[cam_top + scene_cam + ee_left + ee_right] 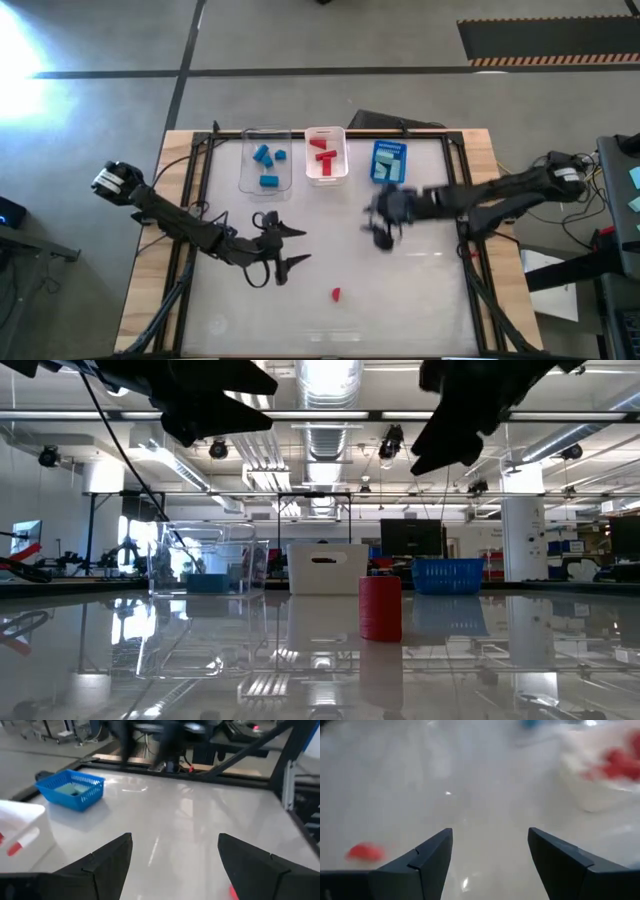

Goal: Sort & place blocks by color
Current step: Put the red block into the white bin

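One red block left loose, both hands empty and spread.

The red block (pixel 336 294) stands alone on the white surface (pixel 420 300), well apart from the white bin (pixel 326 175) holding the other red blocks (pixel 322 152). The left hand (pixel 288 246), fingers spread, hovers between that bin and the loose block; the right hand (pixel 384 228), also spread with nothing between its fingers, hangs near the blue bin (pixel 389 178) beside the white one. Blue blocks (pixel 267 165) lie in the clear bin (pixel 247 185).

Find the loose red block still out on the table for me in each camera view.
High: red block near the front edge, between both arms.
Low: centre, before the white bin.
Left wrist: a red sliver by the finger.
Right wrist: blurred.
Shared landmark: white bin.
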